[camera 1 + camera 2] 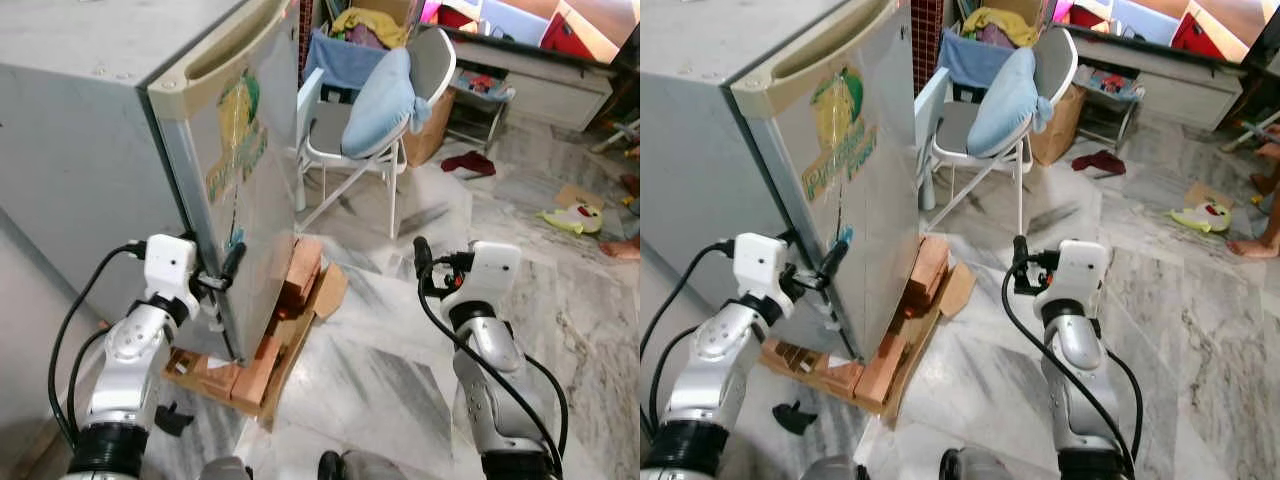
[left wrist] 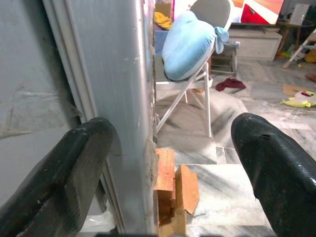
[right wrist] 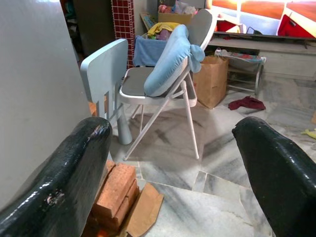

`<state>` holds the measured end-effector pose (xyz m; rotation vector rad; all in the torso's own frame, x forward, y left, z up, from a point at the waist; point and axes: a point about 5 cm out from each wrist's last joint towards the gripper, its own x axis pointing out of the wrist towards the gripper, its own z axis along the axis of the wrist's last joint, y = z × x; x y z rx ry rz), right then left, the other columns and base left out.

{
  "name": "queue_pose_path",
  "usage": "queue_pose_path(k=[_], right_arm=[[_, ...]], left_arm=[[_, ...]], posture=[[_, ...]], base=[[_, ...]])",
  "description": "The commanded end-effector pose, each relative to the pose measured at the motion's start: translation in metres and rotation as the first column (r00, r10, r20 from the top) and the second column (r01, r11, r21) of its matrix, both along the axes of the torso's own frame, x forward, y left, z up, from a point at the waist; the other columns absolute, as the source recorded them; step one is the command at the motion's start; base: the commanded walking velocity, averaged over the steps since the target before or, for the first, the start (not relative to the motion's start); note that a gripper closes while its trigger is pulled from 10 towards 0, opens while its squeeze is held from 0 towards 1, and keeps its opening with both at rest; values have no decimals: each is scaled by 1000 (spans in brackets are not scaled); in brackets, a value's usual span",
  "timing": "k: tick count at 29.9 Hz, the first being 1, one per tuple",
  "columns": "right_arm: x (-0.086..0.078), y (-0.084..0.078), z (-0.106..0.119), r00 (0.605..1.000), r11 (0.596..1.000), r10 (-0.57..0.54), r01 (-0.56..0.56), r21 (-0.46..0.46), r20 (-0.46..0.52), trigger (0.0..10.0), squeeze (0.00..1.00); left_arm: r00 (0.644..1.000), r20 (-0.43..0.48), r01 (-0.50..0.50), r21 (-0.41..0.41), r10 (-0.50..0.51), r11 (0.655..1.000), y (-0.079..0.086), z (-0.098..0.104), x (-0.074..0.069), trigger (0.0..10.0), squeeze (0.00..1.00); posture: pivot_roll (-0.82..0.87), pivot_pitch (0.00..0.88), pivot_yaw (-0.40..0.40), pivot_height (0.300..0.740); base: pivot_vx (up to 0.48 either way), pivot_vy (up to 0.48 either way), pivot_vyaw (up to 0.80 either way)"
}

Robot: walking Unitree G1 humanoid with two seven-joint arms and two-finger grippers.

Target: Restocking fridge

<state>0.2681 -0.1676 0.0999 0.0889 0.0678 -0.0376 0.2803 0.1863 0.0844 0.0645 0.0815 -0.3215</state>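
Left gripper (image 1: pixel 228 272): jaws spread wide, straddling the lower front edge of the fridge door (image 1: pixel 240 170). In the left wrist view one finger (image 2: pixel 59 182) lies on the side-wall side of the door edge, the other on the open-floor side; whether either pad touches metal cannot be told. Nothing held.

Right gripper (image 1: pixel 422 262): raised over the marble floor (image 1: pixel 400 370), well apart from the fridge, jaws wide, nothing between them. Right wrist view looks between its two fingers (image 3: pixel 59 182) toward the chair.

Fridge (image 1: pixel 90 150): grey, door closed, recessed beige handle (image 1: pixel 225 50) along the top of the door, yellow-green sticker (image 1: pixel 238 130) on the door face. It stands on a stack of bricks (image 1: pixel 300 272) with flattened cardboard (image 1: pixel 325 292) beneath; brick count not clear. Contents not visible.

Beyond: one white folding chair (image 1: pixel 345 150) with one pale blue cushion (image 1: pixel 385 100) draped over its back. Just beside it, one small light-blue chair (image 3: pixel 101 69). One brown paper bag (image 3: pixel 213 79) behind the folding chair; contents not visible. One dark red cloth (image 1: pixel 470 162) on the floor. One yellow item (image 1: pixel 572 218) farther right on the floor. A person's bare foot (image 1: pixel 1248 247) at the right edge.
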Motion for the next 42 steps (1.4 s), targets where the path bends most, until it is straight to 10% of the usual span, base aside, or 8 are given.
queue_pose_path(k=[1, 17, 25, 34, 42], right_arm=[[1, -2, 3, 1000, 1000, -2, 2, -9, 6, 10000, 0], [3, -3, 5, 1000, 1000, -10, 10, -12, 13, 10000, 0], [4, -2, 5, 1000, 1000, -18, 18, 1, 12, 10000, 0], [0, -10, 13, 994, 995, -90, 87, 42, 60, 10000, 0], [-10, -22, 18, 984, 987, -157, 158, -2, 79, 10000, 0]], left_arm=[[1000, 9, 22, 7, -22, 1000, 0, 4, -1, 10000, 0], [996, 41, -88, 92, 84, 992, 15, 13, 26, 10000, 0], [996, 77, -40, 46, 37, 998, -9, 20, 41, 10000, 0], [984, 123, 124, 51, -129, 991, -57, 31, 58, 10000, 0], [886, 134, 452, -31, -445, 891, -130, 42, 45, 10000, 0]], posture=[[1, 21, -71, 740], [-16, 20, -59, 740], [-9, 16, -62, 740], [-9, 0, -73, 740], [-23, 0, -75, 740]], base=[[0, 0, 0], [0, 0, 0], [0, 0, 0], [0, 0, 0], [0, 0, 0]])
